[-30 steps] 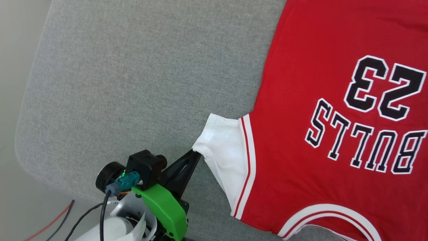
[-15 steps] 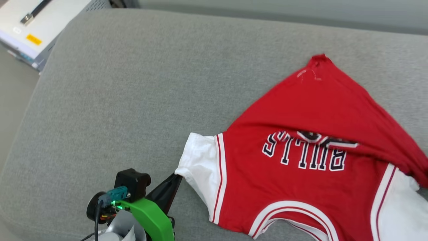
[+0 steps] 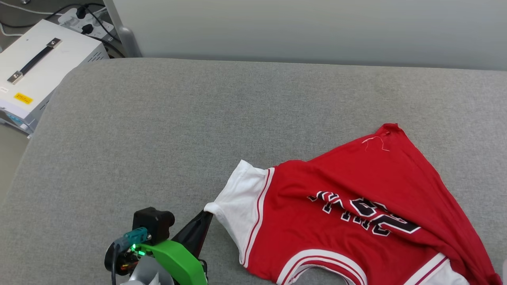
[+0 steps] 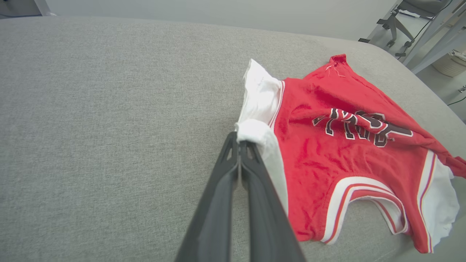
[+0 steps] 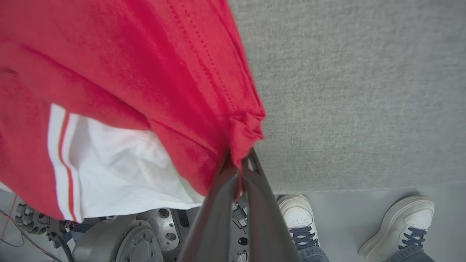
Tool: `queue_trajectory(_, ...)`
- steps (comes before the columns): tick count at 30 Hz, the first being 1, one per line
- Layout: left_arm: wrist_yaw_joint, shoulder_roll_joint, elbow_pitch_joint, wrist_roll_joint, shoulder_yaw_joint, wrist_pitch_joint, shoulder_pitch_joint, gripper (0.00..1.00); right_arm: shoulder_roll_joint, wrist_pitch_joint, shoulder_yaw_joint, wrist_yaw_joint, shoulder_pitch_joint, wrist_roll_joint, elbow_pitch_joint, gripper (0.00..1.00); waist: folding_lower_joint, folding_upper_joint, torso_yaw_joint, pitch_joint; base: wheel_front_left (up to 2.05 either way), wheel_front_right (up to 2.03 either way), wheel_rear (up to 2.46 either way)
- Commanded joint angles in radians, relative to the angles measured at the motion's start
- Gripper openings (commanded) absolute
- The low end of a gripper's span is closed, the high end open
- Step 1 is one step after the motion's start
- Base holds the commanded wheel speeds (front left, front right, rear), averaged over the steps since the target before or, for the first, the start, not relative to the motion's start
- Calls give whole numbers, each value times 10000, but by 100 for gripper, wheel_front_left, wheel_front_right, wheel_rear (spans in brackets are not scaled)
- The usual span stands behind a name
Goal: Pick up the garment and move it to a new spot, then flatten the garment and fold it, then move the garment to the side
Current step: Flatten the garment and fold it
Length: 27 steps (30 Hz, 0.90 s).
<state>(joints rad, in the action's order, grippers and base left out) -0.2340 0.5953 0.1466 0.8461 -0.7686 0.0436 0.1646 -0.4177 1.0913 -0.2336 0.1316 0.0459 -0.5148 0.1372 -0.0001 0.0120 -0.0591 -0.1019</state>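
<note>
1. Left gripper (image 4: 239,140): jaws pinched tight on the white sleeve tip of the red jersey T-shirt (image 3: 348,186), which lies bunched along the near edge of the grey padded surface (image 3: 158,130), right of its middle.
2. Right gripper (image 5: 238,160): clamped on a red hem corner.
3. Risk: both pinches look shallow. If you spread the arms hard, a corner may slip free.
4. Risk: the hem drapes over the lettering. Uneven travel would likely set a crooked fold.
5. Risk: a person's white shoes (image 5: 298,214) stand just past the near edge. Keep your swing clear.

Before you, the red jersey (image 3: 285,225) lies rumpled on the grey cushion (image 3: 158,138); lettering creased; white sleeves outermost.
</note>
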Motion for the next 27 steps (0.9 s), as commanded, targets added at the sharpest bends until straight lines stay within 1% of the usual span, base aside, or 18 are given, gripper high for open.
queue_trajectory(1,-45,-58,-32,42,48,100,-71,0,109,-9,-45,-9,189,44,-72,0,1,-120,51,21,0,0,0)
queue_trajectory(6,-4,-91,-35,-7,8,76,62,0,252,-40,-39,-9,299,115,-148,0,1,-120,8,-115,0,0,0)
queue_trajectory(7,6,-92,-27,-15,4,65,98,0,251,-80,0,-9,267,104,-199,18,1,-120,-9,-147,0,0,0)
queue_trajectory(8,13,-91,-20,-24,0,57,125,0,238,-137,21,-9,220,101,-249,100,1,-120,-20,-169,0,0,0)
queue_trajectory(13,37,-76,21,-77,-40,37,203,0,15,-190,90,-9,-276,-113,-696,100,1,-120,-98,-327,0,0,0)
queue_trajectory(16,49,-93,89,-125,-84,11,271,0,-91,-72,59,-9,-787,-442,-1119,100,1,-120,-195,-499,0,0,0)
queue_trajectory(18,71,-116,143,-167,-119,-11,349,0,-177,32,10,-9,-1254,-645,-1408,100,1,-120,-312,-695,0,0,0)
queue_trajectory(22,118,-151,244,-265,-162,-42,545,0,-460,224,228,-9,-2320,-758,-1897,100,1,-120,-618,-1218,0,0,0)
queue_trajectory(27,193,-219,429,-437,-231,-90,874,0,-538,466,795,-9,-3825,-506,-1842,100,1,-120,-1149,-2017,0,0,0)
